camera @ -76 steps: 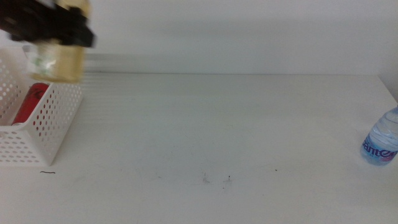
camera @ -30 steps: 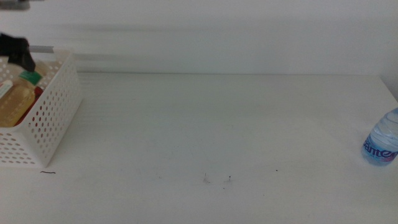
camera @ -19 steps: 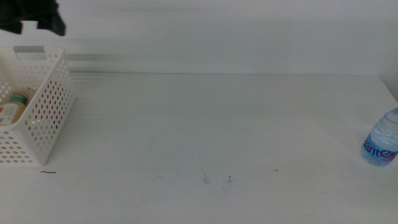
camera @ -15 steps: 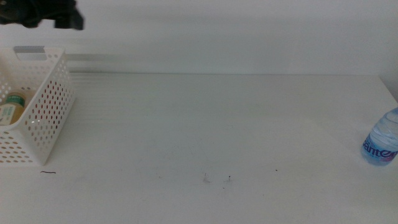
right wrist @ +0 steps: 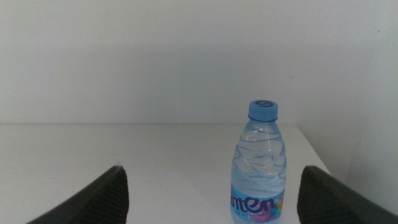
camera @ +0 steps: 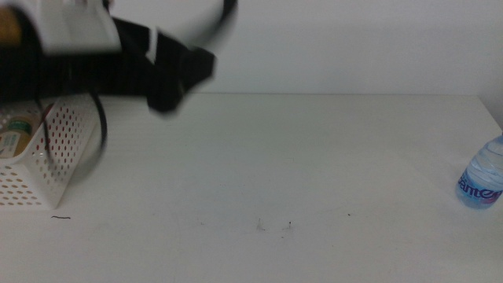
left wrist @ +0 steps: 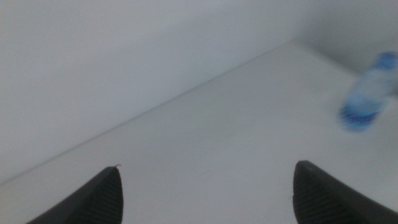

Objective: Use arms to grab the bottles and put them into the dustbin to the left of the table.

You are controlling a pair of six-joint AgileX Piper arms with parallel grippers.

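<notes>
The clear blue-capped water bottle (camera: 481,182) stands upright at the table's right edge; it also shows in the right wrist view (right wrist: 260,167) and, blurred, in the left wrist view (left wrist: 367,93). The yellow tea bottle (camera: 14,138) lies in the white perforated dustbin (camera: 52,169) at the far left. The red can is hidden. My left arm is a dark blur sweeping over the dustbin, its gripper (camera: 182,79) above the table's back left, jaws wide open and empty (left wrist: 205,186). My right gripper (right wrist: 211,196) is open and empty, facing the water bottle; it is out of the middle view.
The white table (camera: 299,157) has a few small dark specks (camera: 273,227) near the front middle and a short dark mark (camera: 60,218) in front of the dustbin. A plain white wall runs behind the table.
The left arm dropped the tea bottle into the dustbin, rose, and has swung right over the table. The dustbin shifted slightly. The water bottle has not moved.
</notes>
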